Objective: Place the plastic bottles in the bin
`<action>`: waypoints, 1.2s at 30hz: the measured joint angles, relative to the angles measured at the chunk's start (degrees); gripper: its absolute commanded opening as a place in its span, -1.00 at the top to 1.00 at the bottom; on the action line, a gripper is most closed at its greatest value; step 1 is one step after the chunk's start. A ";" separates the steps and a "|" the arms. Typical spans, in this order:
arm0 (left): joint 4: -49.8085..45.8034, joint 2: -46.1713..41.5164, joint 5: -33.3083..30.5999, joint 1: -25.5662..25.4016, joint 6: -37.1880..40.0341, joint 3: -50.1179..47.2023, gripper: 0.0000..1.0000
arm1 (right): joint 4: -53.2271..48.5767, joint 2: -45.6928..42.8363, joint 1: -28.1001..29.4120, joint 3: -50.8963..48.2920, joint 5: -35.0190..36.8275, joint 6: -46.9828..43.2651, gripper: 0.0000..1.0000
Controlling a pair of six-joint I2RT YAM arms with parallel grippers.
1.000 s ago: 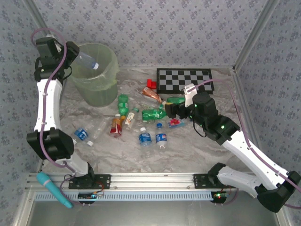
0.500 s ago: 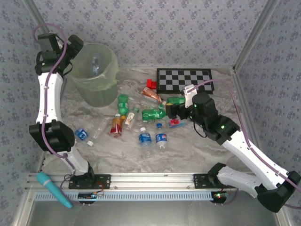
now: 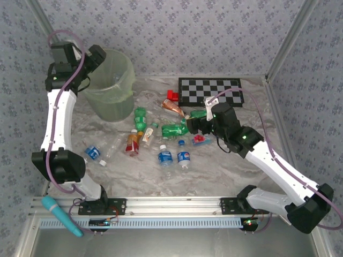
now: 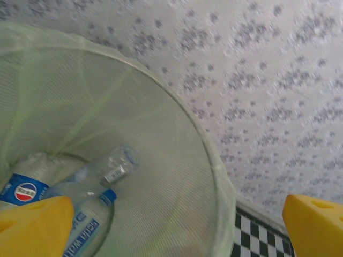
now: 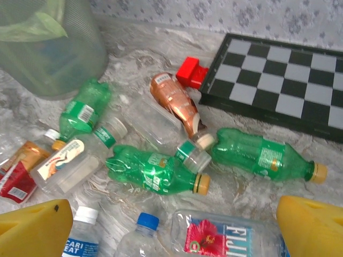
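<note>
left claw (image 4: 172, 229): fingers spread wide, holding nothing, poised over the open mouth of the bin.
bin (image 3: 112, 101): upright at the far left of the surface (image 3: 230, 174). A few bottles lie at its bottom, among them a clear bottle with blue cap (image 4: 80, 227).
right claw (image 5: 171, 227): fingers wide apart and empty, high over the cluster of bottles in the middle of the surface.
nearest candidates: a flower-label bottle (image 5: 225, 238) lies directly under the right claw. Just beyond it a green bottle (image 5: 153, 174) lies on its side.
others: a second green bottle (image 5: 262, 155) lies to the right. An orange-red bottle (image 5: 174, 99) lies farther off, just beside the red block (image 5: 192, 72) and near the checkerboard (image 5: 278, 85).
handling: these look like thin-walled, empty plastic, so probably very light, springy and easy to dent. Their round, smooth sides should roll and slip readily.
hold: across the mid-body at the label, fingers square to the bottle's length.
risk: a hard or off-centre squeeze may squirt the bottle out sideways, and neighbours touching it could get nudged.
</note>
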 measured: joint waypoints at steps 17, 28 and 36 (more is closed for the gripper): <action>-1.18 -10.97 1.49 -12.35 1.03 -15.78 -1.00 | -1.79 3.63 6.19 -9.35 -0.11 11.67 -0.79; -2.23 -16.57 0.55 -17.73 1.03 -23.61 -0.99 | 1.25 14.08 13.07 -12.55 -1.79 18.18 -0.59; -3.19 -19.43 -0.26 -17.73 1.01 -26.08 -1.00 | 4.33 18.69 13.81 -14.53 -4.02 20.90 -0.54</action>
